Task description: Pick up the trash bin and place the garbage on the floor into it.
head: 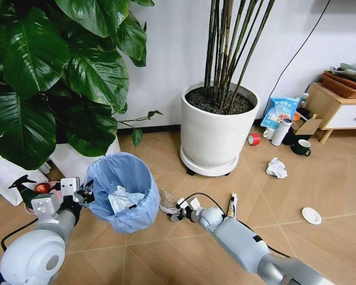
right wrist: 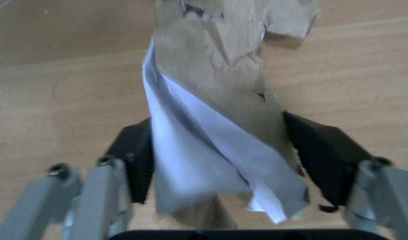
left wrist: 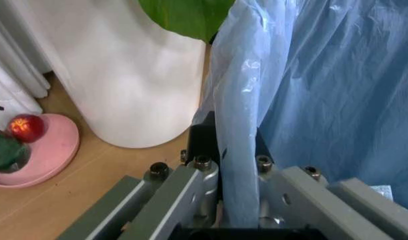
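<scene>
The trash bin [head: 123, 189], lined with a crinkly light blue bag, is tilted, with white paper inside it. My left gripper [head: 83, 193] is shut on its rim; in the left wrist view the bag-covered rim [left wrist: 234, 150] runs between the jaws of my left gripper [left wrist: 231, 147]. My right gripper [head: 177, 209] is low over the floor [head: 320, 184], just right of the bin. It stands open around a torn brown and white paper scrap [right wrist: 217, 125], one finger on each side. Other garbage lies to the right: a crumpled white wad [head: 277, 168], a squeezed tube [head: 232, 206] and a small white disc [head: 311, 215].
A big white plant pot [head: 216, 133] stands behind the scrap, and a leafy plant's white pot [head: 77, 161] behind the bin. A pink dish with a red fruit [head: 41, 189] sits by my left arm. A red tape roll [head: 254, 139], white bottle [head: 280, 132], dark mug [head: 301, 147] and wooden cabinet [head: 338, 107] stand far right.
</scene>
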You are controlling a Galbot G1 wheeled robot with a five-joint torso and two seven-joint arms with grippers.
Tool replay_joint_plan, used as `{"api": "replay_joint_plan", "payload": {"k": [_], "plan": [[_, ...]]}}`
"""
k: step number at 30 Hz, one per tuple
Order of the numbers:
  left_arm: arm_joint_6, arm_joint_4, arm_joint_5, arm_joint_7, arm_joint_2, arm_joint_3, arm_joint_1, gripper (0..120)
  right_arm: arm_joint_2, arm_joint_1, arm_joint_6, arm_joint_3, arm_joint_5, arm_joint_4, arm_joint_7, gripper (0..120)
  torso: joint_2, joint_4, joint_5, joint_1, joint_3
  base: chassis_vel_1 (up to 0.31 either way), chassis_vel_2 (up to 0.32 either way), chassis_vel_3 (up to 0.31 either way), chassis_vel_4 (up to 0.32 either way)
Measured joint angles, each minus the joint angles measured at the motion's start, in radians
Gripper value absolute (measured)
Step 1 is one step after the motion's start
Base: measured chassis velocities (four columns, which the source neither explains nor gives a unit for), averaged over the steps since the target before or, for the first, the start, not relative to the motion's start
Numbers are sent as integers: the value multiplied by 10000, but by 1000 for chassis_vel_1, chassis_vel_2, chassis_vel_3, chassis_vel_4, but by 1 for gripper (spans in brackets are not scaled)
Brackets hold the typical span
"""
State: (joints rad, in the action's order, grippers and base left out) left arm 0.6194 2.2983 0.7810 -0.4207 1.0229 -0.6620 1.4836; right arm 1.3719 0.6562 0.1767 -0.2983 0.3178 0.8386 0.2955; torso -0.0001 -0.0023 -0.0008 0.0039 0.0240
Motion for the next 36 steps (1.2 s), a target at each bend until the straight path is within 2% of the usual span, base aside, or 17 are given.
{"api": "replay_joint_plan", "payload": {"k": [4, 6, 8, 11, 12, 14, 16, 18, 25, 28, 29, 32, 35, 36], "plan": [[-2, 0, 0, 3, 3, 4, -12, 0, 18, 48, -32, 64, -50, -26, 1, 53, 0, -1, 0, 0, 0, 0, 0, 0, 0], [-3, -3, 2, 8, 3, -1, -11, 0, 24, 82, -44, 133, -74, -27, -12, 41, 0, 0, 0, 0, 0, 0, 0, 0, 0], [-3, -4, 3, 10, 3, -3, -10, 0, 22, 84, -50, 148, -79, -28, -17, 39, 0, 0, 0, 0, 0, 0, 0, 0, 0], [-6, -5, 5, 21, 5, -10, -7, 0, 1, 87, -64, 220, -93, -33, -33, 22, 0, 0, 0, 0, 0, 0, 0, 0, 0], [-6, -5, 5, 21, 5, -10, -7, 0, 1, 87, -64, 220, -93, -33, -33, 22, 0, 0, 0, 0, 0, 0, 0, 0, 0], [-7, -18, 5, 28, 6, -11, -6, 0, -26, 104, -66, 265, -92, -8, -38, 12, 0, 0, 0, 0, 0, 0, 0, 0, 0], [-7, -23, 6, 30, 6, -11, -9, 0, -38, 119, -68, 297, -92, 25, -42, 9, 0, 0, 0, 0, 0, 0, 0, 0, 0], [-9, -41, 11, 35, 0, -10, -24, 0, -63, 178, -95, 423, -88, 159, -110, 0, 0, 1, 1, 0, 0, 0, 0, 0, 0], [-15, -105, 61, 58, -58, 2, -59, 0, -332, 472, -384, 1036, 154, 1011, -475, 0, 0, 0, 3, 0, 0, 0, 0, 0, 0], [-15, -169, 105, 60, -167, 49, -90, 0, -816, 838, -407, 1523, 320, 2165, -525, 0, 0, 1, 3, 0, 0, 0, 0, 0, 0], [-15, -169, 105, 60, -167, 49, -90, 0, -816, 838, -407, 1523, 320, 2165, -525, 0, 0, 1, 3, 0, 0, 0, 0, 0, 0], [27, -316, 158, 63, -277, 165, -163, 0, -1527, 1267, -377, 2034, 512, 3742, -526, 0, 0, -1, 2, 0, -1, 0, 0, 0, 0], [69, -410, 173, 63, -340, 253, -198, 0, -1892, 1423, -330, 2298, 637, 4436, -526, 0, 0, 0, 5, 0, 0, 0, 0, 0, 0], [125, -532, 205, 63, -417, 374, -258, 0, -2373, 1561, -241, 2609, 848, 5303, -535, 0, 0, 0, 3, 0, 0, 0, 0, 0, 0]]}}
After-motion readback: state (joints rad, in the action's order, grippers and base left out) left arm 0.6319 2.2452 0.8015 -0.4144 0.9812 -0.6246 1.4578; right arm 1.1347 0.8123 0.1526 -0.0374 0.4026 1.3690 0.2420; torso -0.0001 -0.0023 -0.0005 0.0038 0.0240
